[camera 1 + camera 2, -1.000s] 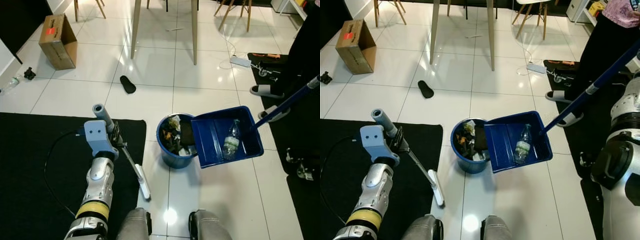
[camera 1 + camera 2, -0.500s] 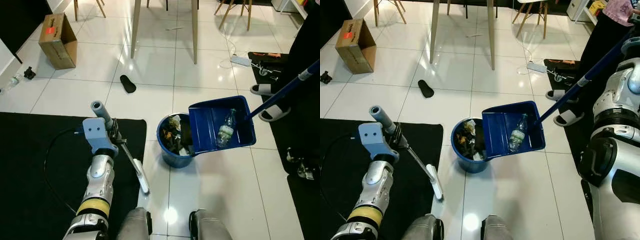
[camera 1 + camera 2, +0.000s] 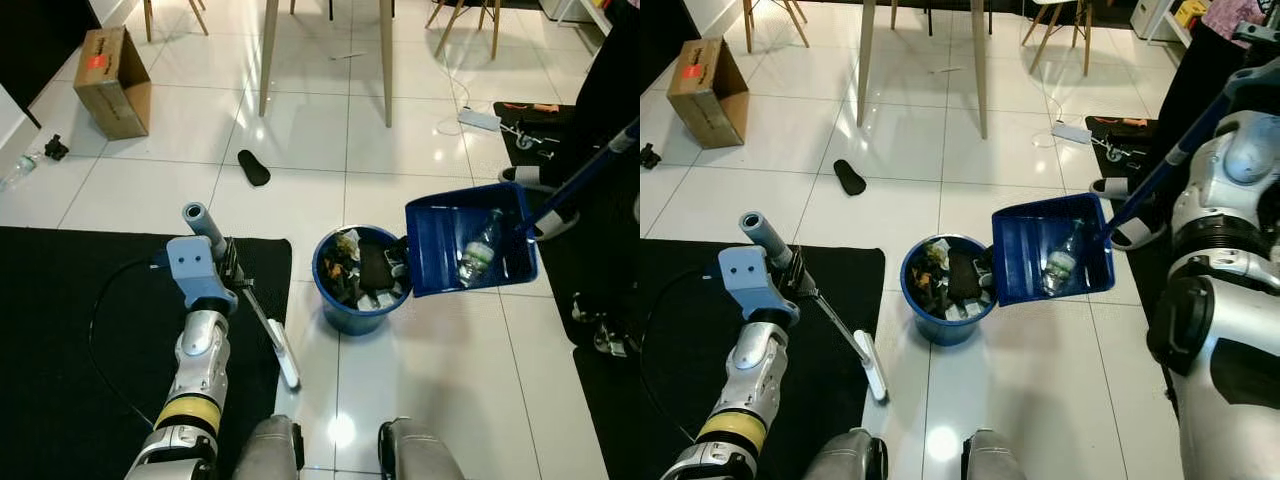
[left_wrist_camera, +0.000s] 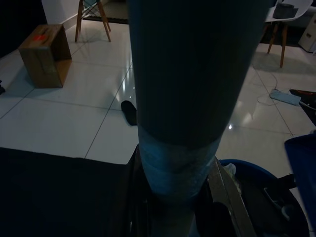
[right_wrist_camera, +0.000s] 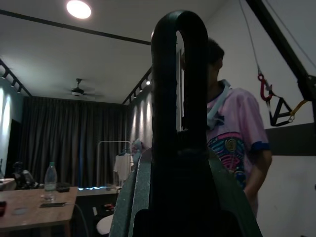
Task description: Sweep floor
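Note:
A blue dustpan hangs tilted beside a blue bin, its lip at the bin's rim. A clear plastic bottle lies inside the pan. The bin holds dark trash. The pan's long blue handle rises to the upper right. My right gripper is shut on the dark looped end of that handle. On the left, over the black mat, my left gripper is shut on a brush's grey handle. The brush's white head rests on the tile near the mat's edge.
A cardboard box stands at the far left and a black insole lies on the tile. Table legs and chairs stand beyond. A power strip, a sandal and a person are at the right.
The dustpan has turned slightly, moving right and further away. The bottle stays in the pan. My left arm and the brush have barely moved.

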Available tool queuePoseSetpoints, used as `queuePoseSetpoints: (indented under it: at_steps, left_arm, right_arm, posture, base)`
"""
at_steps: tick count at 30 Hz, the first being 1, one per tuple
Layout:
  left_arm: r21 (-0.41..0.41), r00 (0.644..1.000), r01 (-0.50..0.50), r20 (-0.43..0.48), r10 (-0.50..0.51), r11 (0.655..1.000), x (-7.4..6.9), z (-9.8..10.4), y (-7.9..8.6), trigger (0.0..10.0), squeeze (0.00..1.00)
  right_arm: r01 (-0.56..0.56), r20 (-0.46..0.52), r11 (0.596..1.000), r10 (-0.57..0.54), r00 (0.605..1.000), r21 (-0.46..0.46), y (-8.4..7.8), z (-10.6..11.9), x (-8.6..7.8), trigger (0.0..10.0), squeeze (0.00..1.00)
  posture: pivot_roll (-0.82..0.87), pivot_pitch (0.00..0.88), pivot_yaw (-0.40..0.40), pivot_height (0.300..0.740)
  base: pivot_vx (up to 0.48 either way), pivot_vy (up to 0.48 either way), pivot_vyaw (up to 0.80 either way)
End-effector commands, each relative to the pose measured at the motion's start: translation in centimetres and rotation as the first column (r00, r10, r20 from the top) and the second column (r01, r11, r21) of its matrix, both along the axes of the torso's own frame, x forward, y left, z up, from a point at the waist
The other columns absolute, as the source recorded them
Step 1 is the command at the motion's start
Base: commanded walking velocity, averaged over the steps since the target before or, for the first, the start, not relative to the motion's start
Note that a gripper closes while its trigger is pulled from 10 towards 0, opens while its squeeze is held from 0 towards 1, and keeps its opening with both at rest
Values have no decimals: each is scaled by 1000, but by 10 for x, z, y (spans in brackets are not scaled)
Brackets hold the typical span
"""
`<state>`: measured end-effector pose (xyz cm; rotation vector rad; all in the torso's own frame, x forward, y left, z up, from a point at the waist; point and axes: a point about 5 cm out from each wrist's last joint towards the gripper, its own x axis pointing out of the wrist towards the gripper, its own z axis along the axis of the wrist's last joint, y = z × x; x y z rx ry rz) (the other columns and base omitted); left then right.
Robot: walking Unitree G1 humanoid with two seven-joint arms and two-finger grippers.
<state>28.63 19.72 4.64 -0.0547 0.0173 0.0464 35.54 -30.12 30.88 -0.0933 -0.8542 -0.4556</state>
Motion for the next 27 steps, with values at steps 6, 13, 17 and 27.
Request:
queuePoseSetpoints:
  at_steps: [6,13,17,27]
  left_arm:
    - [9,999,-4,42,3,1000,5,6,0,10000,0]
    - [4,999,1,45,-1,1000,5,6,-2,10000,0]
    - [3,999,5,47,-5,1000,6,6,-3,10000,0]
    - [-6,999,16,50,-16,1000,10,8,-8,10000,0]
  right_arm:
    - [-23,110,1000,24,994,-11,14,20,0,10000,0]
    - [-51,131,999,50,990,7,27,20,4,10000,0]
    - [-76,143,997,72,987,21,33,19,6,10000,0]
    - [-166,170,986,166,971,-12,76,16,14,10000,0]
  posture:
    - [41,38,-27,740]
    - [36,25,-22,740]
    - [34,21,-19,740]
    - [20,33,-5,740]
  base:
    - [0,0,0]
    - [0,0,0]
    - [0,0,0]
    - [0,0,0]
